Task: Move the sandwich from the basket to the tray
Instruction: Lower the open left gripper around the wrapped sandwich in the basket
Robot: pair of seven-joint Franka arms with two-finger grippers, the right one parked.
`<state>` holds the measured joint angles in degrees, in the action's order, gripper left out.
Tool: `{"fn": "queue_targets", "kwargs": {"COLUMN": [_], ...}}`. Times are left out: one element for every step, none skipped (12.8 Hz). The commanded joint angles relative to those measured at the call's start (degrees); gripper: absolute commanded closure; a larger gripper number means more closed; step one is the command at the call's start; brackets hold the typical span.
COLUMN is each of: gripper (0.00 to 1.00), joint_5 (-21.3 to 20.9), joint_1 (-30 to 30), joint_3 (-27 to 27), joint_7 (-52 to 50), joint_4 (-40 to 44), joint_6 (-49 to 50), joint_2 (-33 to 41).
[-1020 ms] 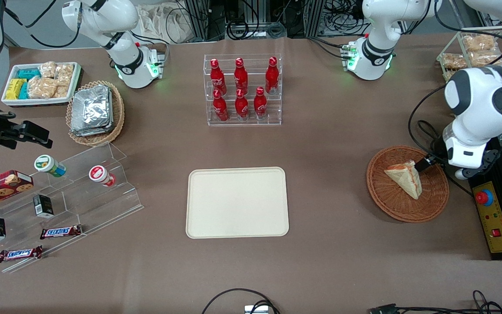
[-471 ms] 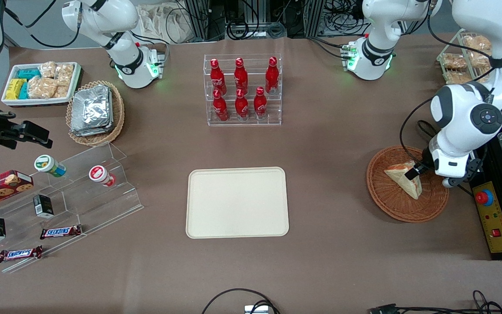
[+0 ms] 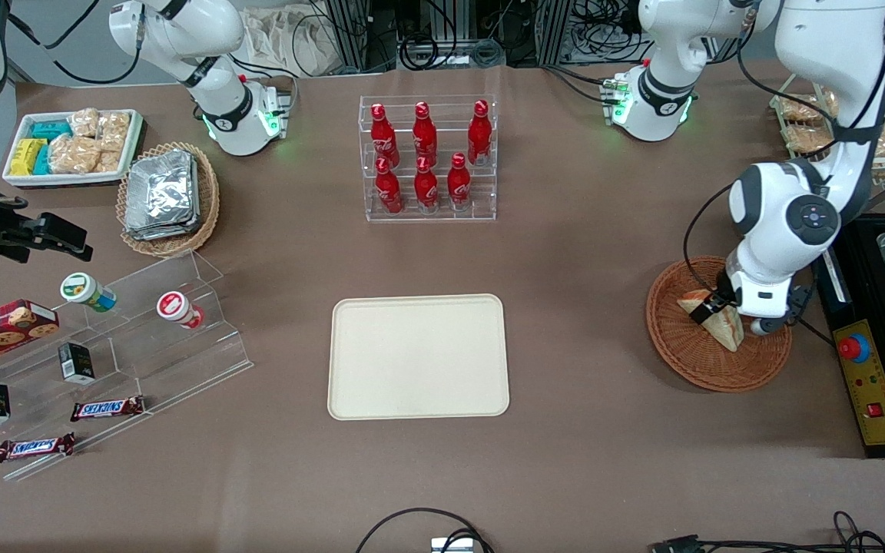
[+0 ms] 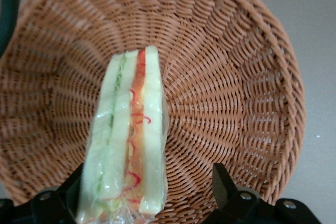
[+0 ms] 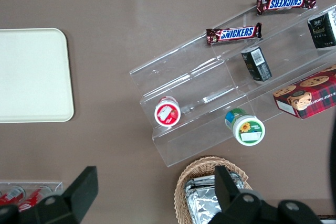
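Here the sandwich [image 4: 127,140] lies in the reddish-brown basket [image 3: 688,361] at the right of the front frame, and the end effector [image 3: 721,306] sits low over it, its two fingers spread with the wedge between them, one finger [image 4: 224,183] clear of the bread and the other close at the wrap. One sandwich is in that basket and nothing else. The cream tray [image 3: 418,356] lies bare at the middle of the counter [image 3: 565,461], well apart from the basket. Six red bottles [image 3: 425,153] stand in a clear rack at upper centre, three to a row. At upper left a lighter wicker basket [image 3: 208,201] holds a stack of foil packets [image 3: 161,193], and a white bin [image 3: 66,178] beside it holds snack packets. On the clear stepped stand [image 3: 181,353] at lower left lie two Snickers bars [image 3: 107,408].
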<state>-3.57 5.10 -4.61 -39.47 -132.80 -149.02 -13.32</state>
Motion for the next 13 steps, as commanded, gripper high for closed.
{"fn": "queue_targets", "kwargs": {"gripper": [0.00, 0.00, 0.00, 0.00, 0.01, 0.06, 0.09, 0.16, 0.30, 0.46, 0.60, 0.69, 0.72], "joint_5": [-0.9, -0.9, -0.9, -1.1, -1.3, -1.3, -1.4, -1.4, -1.4, -1.4, -1.4, -1.4, -1.3], "joint_1": [0.5, 0.5, 0.4, 0.4, 0.4, 0.3, 0.2, 0.0, -0.2, -0.5, -1.0, -1.1, -1.1], "joint_3": [-0.5, -0.4, -0.5, -0.5, -0.5, -0.5, -0.5, -0.5, -0.7, -0.8, -0.8, -0.8, -0.8], "joint_7": [-1.3, -1.1, -0.9, -0.4, -0.1, 0.1, 0.9, 2.3, 3.8, 5.6, 6.8, 7.0, 7.0], "joint_4": [-2.6, -2.6, -2.6, -2.6, -2.6, -2.6, -2.6, -2.6, -2.6, -2.6, -2.6, -2.6, -2.6], "joint_6": [-4.5, -4.5, -4.5, -4.4, -4.4, -4.3, -4.3, -4.0, -3.8, -3.1, -2.3, -2.2, -2.1], "joint_2": [-0.7, -0.7, -0.7, -0.7, -0.7, -0.6, -0.5, -0.3, -0.1, 0.0, 0.3, 0.7, 0.7]}}
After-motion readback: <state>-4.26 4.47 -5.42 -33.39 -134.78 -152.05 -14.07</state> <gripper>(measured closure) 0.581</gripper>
